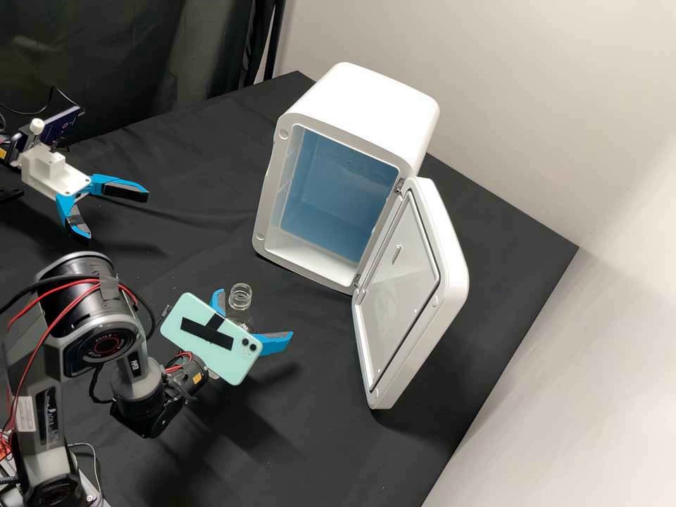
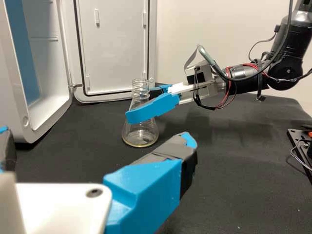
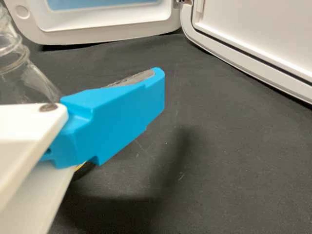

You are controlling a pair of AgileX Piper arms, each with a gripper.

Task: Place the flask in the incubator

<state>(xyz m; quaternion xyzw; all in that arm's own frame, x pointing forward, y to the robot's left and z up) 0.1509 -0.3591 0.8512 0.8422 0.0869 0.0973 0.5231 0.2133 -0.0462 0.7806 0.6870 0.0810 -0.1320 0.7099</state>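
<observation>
At far left, above the black desk (image 1: pixel 211 162), the left end effector (image 1: pixel 105 205): blue fingers spread wide, nothing between them, well apart from the flask. Further right and nearer the camera, the right arm (image 1: pixel 91 338), with a mint-green smartphone (image 1: pixel 211 338) strapped on top of its wrist. Just past the smartphone, the right end effector (image 2: pixel 144 103), open, one finger on each side of a clear glass Erlenmeyer flask (image 1: pixel 241 296) at about shoulder level; contact with the glass impossible to tell. Flask upright on the desk, mouth uncapped, outside the incubator and near its front opening. Right of that, the white incubator (image 1: pixel 366 105), blue-lined chamber facing the flask and both arms. At far right, its door (image 1: pixel 415 296), swung wide open on the right-hand hinge, pale inner panel turned toward the flask.
</observation>
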